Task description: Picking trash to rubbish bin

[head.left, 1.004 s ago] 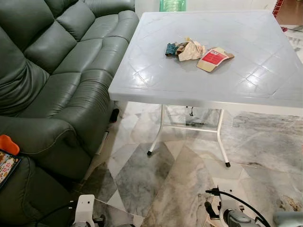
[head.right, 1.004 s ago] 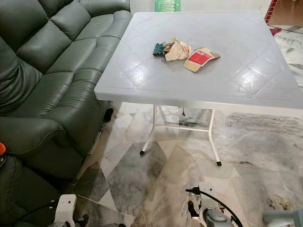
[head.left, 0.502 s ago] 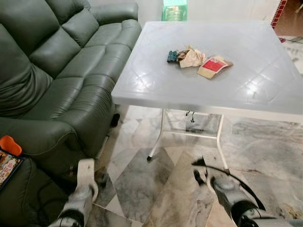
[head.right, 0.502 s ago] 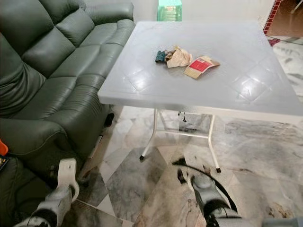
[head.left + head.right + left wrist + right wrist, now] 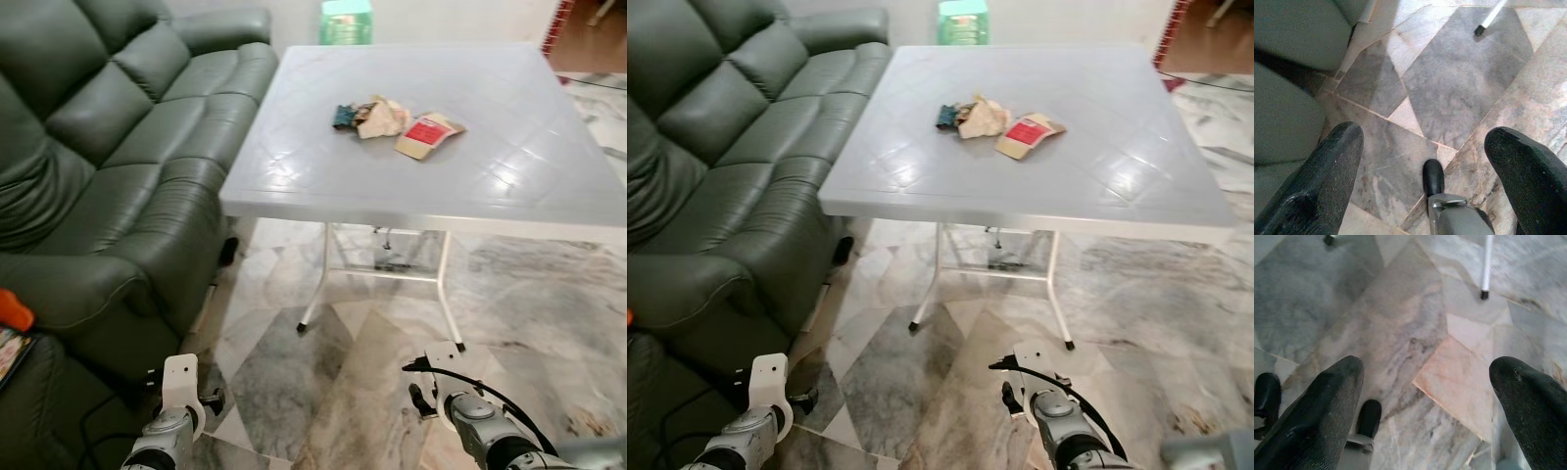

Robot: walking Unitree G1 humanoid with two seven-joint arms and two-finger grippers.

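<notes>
Trash: crumpled paper (image 5: 381,117), a dark wrapper (image 5: 344,116) and a red-labelled card (image 5: 427,134), perhaps a packet, lie together on the grey table (image 5: 490,186).
My left gripper (image 5: 1425,156): hangs low over the marble floor (image 5: 1459,88), fingers spread, nothing held.
My right gripper (image 5: 1427,396): likewise low, released.
Sofa (image 5: 108,166): beside the table.

The left gripper (image 5: 1425,161) hangs over marble floor (image 5: 1459,83), its two black fingers (image 5: 1327,171) spread wide at the lower left and lower right of the frame. Between them, low centre, stands a black-tipped silver part (image 5: 1442,205), perhaps the robot's foot. A green sofa (image 5: 1288,73) takes the left side. A white table leg (image 5: 1488,19) with a black cap shows at upper right.
</notes>
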